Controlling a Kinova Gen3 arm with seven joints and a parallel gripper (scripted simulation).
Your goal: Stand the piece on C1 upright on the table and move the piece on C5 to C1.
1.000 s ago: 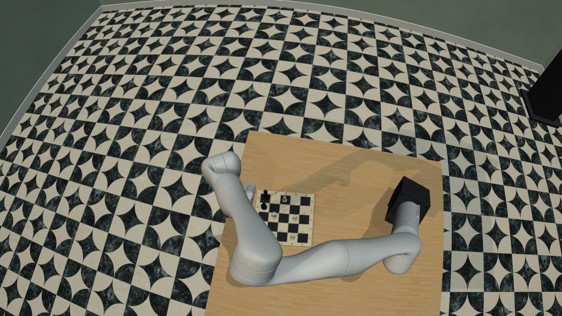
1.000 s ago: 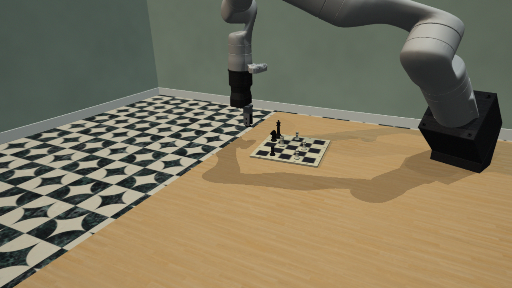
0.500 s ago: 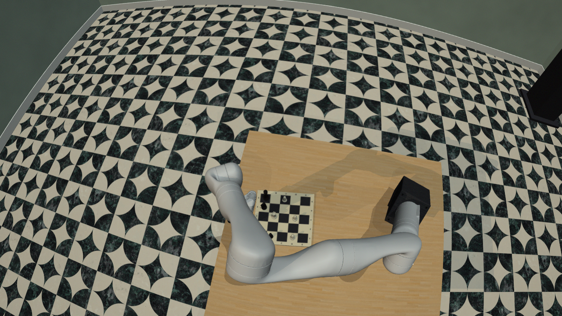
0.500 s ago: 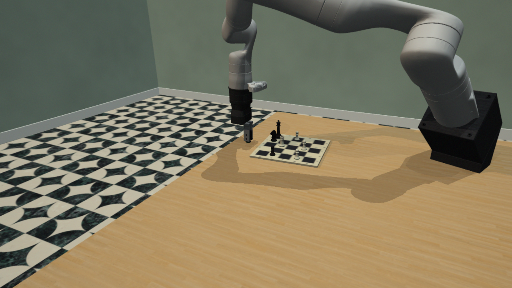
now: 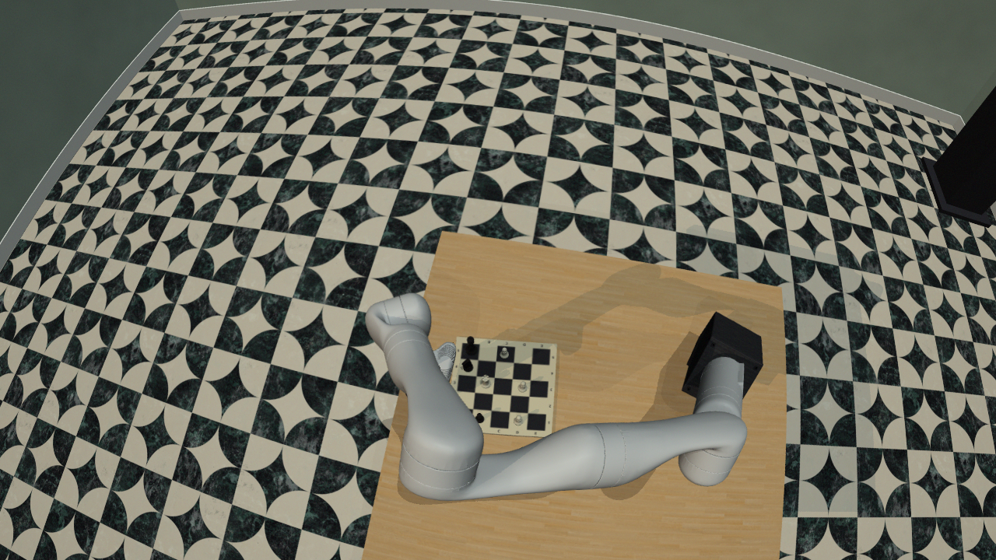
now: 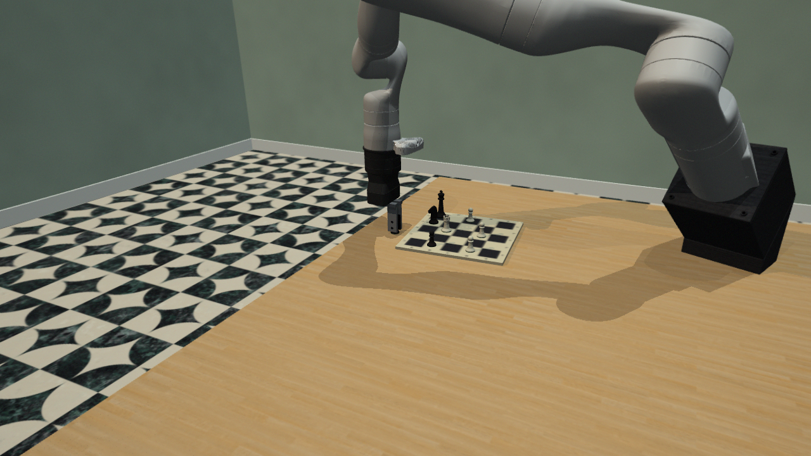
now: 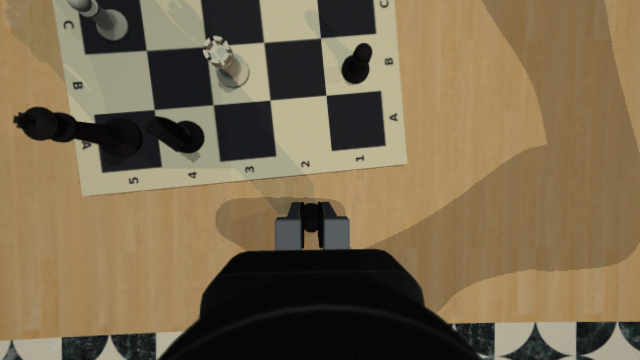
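Note:
My gripper (image 6: pixel 395 227) (image 7: pixel 310 217) is shut on a small black piece (image 6: pixel 395 232) (image 7: pixel 311 224), upright and low over the table just outside the board's A edge, near row 2. I cannot tell whether its base touches the table. The top view has the gripper hidden behind the arm. The board (image 5: pixel 552 362) (image 6: pixel 505 254) (image 7: pixel 327 162) has C1 (image 5: pixel 499 419) (image 6: pixel 452 247) (image 7: pixel 347 17) empty. A white pawn (image 5: pixel 504 353) (image 6: pixel 470 215) (image 7: pixel 112 25) stands upright on C5.
A black king (image 6: pixel 441 205) (image 7: pixel 120 137) stands on A5, a black knight (image 6: pixel 433 215) (image 7: pixel 190 136) on A4, a white rook (image 6: pixel 446 225) (image 7: pixel 234 72) on B3, a black pawn (image 6: pixel 431 237) (image 7: pixel 356 67) on B1. White pawns stand on D3 and D1. The table edge lies behind the gripper.

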